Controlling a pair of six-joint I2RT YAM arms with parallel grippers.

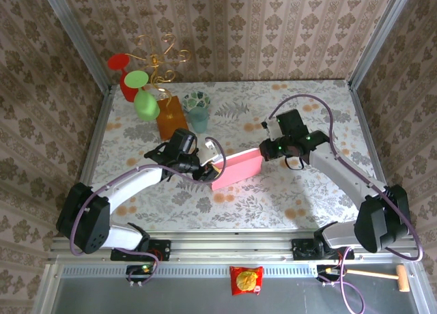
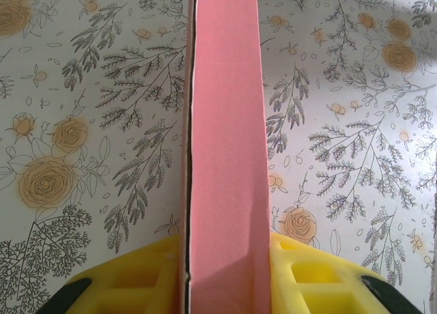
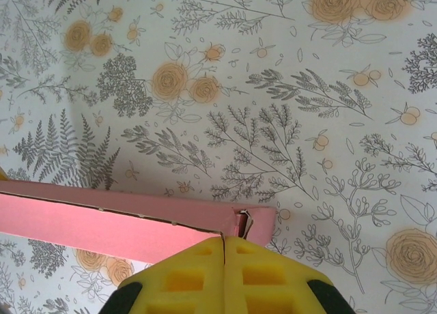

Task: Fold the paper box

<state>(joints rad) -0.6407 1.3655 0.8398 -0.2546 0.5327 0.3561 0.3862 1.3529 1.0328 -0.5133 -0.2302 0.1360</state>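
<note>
Pink, thin cardboard formed the paper box [image 1: 237,170], which was held as a long, flat-sided slab over the floral tablecloth [image 1: 273,198], to the right of and nearer the arm bases than the orange-brown block [image 1: 171,117]. From the left wrist, the paper box [image 2: 222,157] was seen as a smooth matte panel with a sharp dark crease down one side. It was clamped between the moulded yellow fingers [image 2: 150,269] of the left gripper [image 2: 225,263], one finger set against each face. From above, the left gripper [image 1: 205,170] was seen at the box end closer to the block. The right gripper [image 1: 265,150] was placed at the far end. There its ribbed yellow fingers [image 3: 184,280] were pressed tightly together, and the right gripper [image 3: 224,249] was pinched on the thin card edge at the box corner [image 3: 116,222], where a white cut edge was shown. A translucent teal cup [image 1: 199,119] stood just right of the block.
</note>
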